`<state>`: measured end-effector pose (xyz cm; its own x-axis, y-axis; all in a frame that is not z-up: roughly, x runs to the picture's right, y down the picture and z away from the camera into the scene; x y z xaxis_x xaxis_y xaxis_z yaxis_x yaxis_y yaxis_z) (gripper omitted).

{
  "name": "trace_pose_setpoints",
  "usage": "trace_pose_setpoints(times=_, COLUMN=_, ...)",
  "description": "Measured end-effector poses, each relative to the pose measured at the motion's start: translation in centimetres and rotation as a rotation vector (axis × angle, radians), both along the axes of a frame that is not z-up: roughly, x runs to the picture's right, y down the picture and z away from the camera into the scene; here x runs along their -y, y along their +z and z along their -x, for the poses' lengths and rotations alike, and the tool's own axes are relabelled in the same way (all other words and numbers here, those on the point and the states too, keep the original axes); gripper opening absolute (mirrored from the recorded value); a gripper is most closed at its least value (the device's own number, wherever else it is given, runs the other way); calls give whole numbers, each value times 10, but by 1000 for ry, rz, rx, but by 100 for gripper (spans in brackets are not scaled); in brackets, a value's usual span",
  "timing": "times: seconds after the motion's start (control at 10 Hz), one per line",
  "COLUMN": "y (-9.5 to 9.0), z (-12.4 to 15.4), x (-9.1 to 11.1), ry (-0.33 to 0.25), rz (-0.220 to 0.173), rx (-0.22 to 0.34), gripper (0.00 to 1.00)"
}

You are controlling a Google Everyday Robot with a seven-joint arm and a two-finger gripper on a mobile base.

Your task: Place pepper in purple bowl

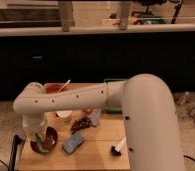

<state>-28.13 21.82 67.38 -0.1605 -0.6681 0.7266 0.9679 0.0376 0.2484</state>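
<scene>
My gripper (37,138) hangs at the left end of the big white arm, over the left side of the table. It is shut on the small green pepper (39,145), which points down from the fingers. The purple bowl (51,141) sits right under and beside the gripper, and the pepper's tip is over or inside its left part. The arm hides the bowl's upper left rim.
An orange-red bowl (53,89) with a white utensil is at the back of the wooden table (98,150). A white cup (64,115), a grape bunch (81,123), a blue-grey sponge (73,143), a black-headed brush (116,147) and a green tray (114,95) lie to the right.
</scene>
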Motion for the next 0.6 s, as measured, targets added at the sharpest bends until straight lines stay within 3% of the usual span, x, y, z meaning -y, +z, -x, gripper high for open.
trace_pose_setpoints(times=0.1, y=1, z=-3, x=2, ry=10, rz=5, rx=-8, gripper=7)
trace_pose_setpoints(times=0.6, y=-1, z=-6, x=5, ry=29, rz=21, rx=-24, gripper=58)
